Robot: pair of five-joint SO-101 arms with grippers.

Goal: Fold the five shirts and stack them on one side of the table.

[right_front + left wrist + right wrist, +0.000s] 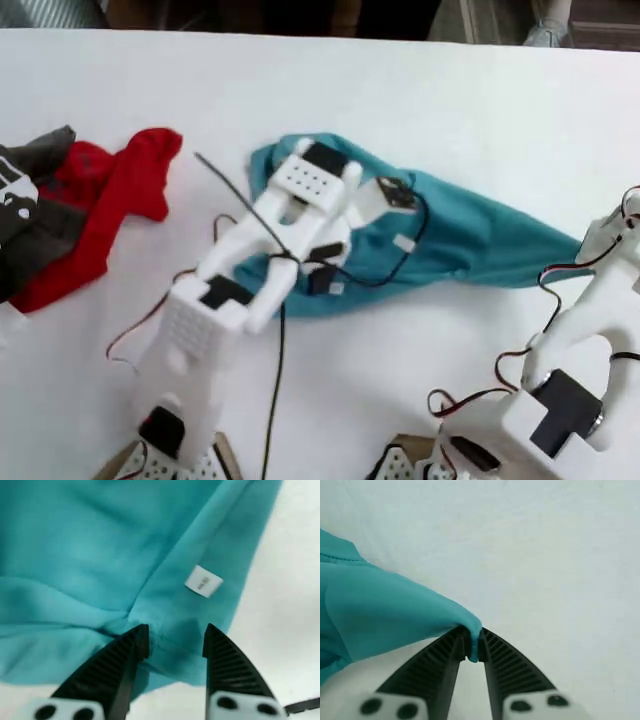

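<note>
right claw [472, 642] pinching teal shirt [470, 235] corner tight, likely stretching it flat for folding; left claw [176, 632] hovering half-open over hem, holding nothing.

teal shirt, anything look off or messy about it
The teal shirt lies bunched and creased, not flat. One end is drawn to a point, pinched in the right pincer; the left pincer is open at a fold near the white tag. No damage shows.

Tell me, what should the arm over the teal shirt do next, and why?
Probably close the left end effector on the teal shirt: its jaws stand open over a fold near the white label, while the right end effector pinches another edge.
</note>
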